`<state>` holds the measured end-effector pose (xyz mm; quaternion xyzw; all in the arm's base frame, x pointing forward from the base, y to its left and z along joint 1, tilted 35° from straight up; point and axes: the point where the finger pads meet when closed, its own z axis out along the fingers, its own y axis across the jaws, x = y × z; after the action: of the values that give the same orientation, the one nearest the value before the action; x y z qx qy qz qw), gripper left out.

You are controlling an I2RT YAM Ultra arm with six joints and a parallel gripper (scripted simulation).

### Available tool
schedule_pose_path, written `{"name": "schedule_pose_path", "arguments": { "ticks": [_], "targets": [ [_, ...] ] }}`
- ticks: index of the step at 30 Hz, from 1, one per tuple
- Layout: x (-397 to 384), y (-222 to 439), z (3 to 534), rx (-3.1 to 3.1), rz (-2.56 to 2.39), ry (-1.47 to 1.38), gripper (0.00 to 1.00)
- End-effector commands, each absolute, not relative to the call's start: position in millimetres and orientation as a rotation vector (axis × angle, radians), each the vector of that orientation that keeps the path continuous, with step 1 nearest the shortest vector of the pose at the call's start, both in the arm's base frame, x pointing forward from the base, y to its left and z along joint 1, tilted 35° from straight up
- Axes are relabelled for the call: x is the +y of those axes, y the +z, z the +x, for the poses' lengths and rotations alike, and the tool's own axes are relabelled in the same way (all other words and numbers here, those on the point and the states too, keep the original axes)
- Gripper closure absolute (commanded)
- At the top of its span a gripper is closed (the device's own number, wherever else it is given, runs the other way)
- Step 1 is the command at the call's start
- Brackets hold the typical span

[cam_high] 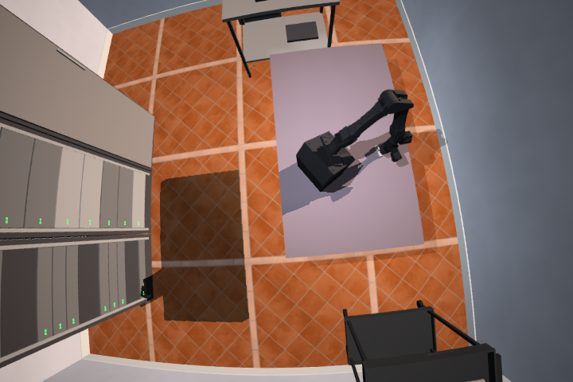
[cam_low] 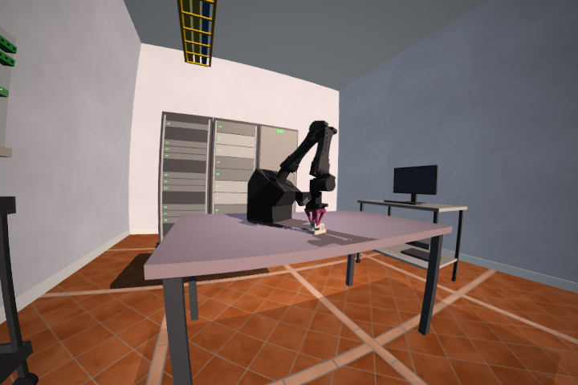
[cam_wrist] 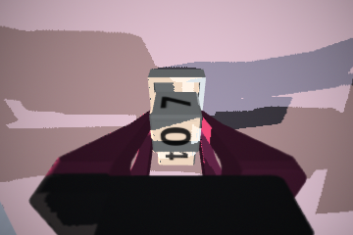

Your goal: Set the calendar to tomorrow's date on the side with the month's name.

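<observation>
Pincer (cam_wrist: 176,142) with dark magenta fingers is clamped on a grey number cube (cam_wrist: 176,124), one finger on each side of it. In the wrist view this fills the centre: the black body of the pincer lies across the bottom edge at 6 o'clock, and the two fingers reach up from it toward 12 o'clock. The held cube shows a black 0 on the face nearest the camera and a 7 on the face above it, both seen turned from this angle. Just below the cube, a cream surface carries a digit that looks like a 4, partly hidden. Behind the cube, toward 12 o'clock, stands the pale cream tray (cam_wrist: 176,78), its far wall showing above the cube. Whether the cube rests on the tray's floor or hangs just above it cannot be told.

No digits can be read in the exterior view, but it shows the arm (cam_low: 315,149) folded over and pointing straight down, with the pincer (cam_low: 315,221) at a small cream block on the mauve table (cam_low: 235,245).

From the top view, the calendar is only a pale speck (cam_high: 379,152) beside the black pincer (cam_high: 388,152), at 3 o'clock from the robot's base (cam_high: 325,161).
</observation>
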<state>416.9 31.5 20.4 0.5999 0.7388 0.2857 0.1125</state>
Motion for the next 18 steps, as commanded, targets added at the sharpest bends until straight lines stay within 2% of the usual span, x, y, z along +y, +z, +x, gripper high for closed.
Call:
{"name": "schedule_pose_path", "arguments": {
  "ticks": [1,18],
  "targets": [
    [30.6,16.8,423.5,2.157,1.765,0.826,0.73],
    [30.6,8.5,420.3,2.168,1.784,0.811,0.73]
  ]
}}
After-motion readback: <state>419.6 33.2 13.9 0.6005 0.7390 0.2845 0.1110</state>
